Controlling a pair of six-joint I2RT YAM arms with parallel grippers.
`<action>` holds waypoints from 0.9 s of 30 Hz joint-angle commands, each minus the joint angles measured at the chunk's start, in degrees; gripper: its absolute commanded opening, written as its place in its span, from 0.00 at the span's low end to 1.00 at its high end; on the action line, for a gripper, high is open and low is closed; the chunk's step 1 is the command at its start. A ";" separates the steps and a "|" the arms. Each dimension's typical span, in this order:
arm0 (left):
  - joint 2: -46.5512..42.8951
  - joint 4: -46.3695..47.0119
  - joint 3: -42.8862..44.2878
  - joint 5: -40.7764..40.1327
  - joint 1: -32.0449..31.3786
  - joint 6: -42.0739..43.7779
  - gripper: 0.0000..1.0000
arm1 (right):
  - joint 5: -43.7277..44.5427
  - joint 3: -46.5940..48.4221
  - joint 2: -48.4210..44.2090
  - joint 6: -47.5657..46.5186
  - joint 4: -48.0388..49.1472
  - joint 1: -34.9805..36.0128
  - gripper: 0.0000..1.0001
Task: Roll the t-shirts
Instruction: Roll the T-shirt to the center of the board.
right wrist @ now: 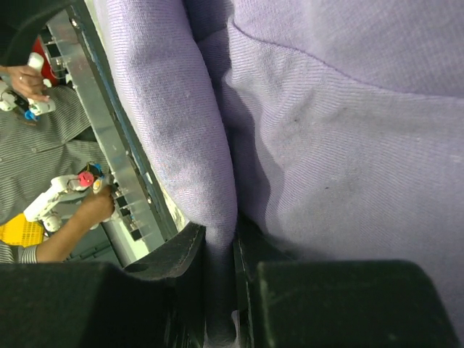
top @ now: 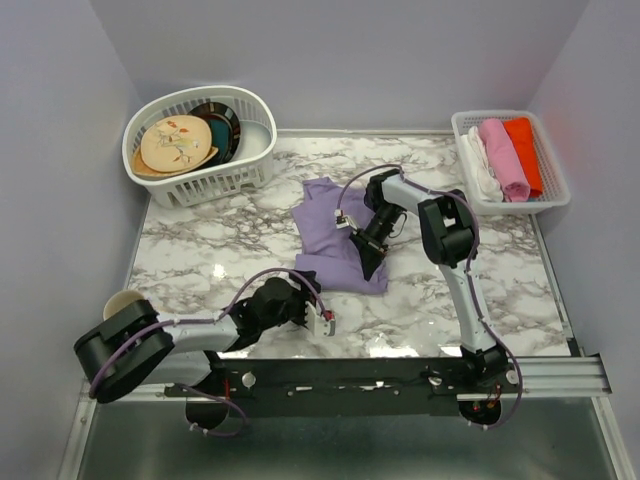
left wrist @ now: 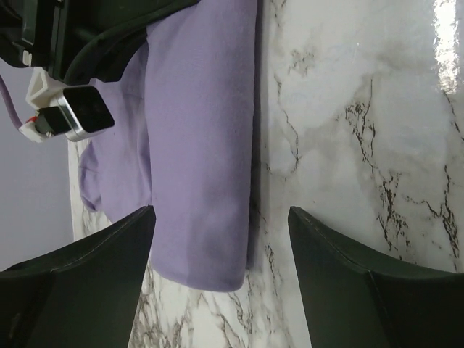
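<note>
Nearest, the left pincer (left wrist: 221, 210) hangs spread wide and empty at the near edge of a lavender t-shirt (top: 335, 230), which lies crumpled in the middle of a marble desk (top: 200, 250). Beyond it, the right pincer (right wrist: 219, 243) pinches a fold of that t-shirt. A white basket (top: 205, 190) of plates (top: 180, 143) sits far left, and a tray (top: 555, 195) of rolled cloths (top: 505, 155) far right.

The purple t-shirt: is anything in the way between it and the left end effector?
Nothing visible is. The left end effector is open, with the t-shirt directly ahead on the marble table. The right end effector is shut on a fold of it.
</note>
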 commanded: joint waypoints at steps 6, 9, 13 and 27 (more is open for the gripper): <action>13.92 15.89 1.65 -3.42 -1.56 5.32 0.76 | 9.00 -0.27 4.35 -2.78 0.12 0.32 0.26; 16.90 16.15 2.79 -3.42 -1.56 5.93 0.71 | 8.91 -0.27 4.35 -2.61 0.12 0.31 0.27; 19.81 14.92 3.41 -3.51 -2.00 8.12 0.65 | 8.91 -0.27 4.35 -2.78 0.12 0.32 0.27; 27.63 -9.58 18.52 -7.82 -1.39 5.94 0.22 | 8.73 -0.71 3.56 -3.75 0.21 0.05 0.48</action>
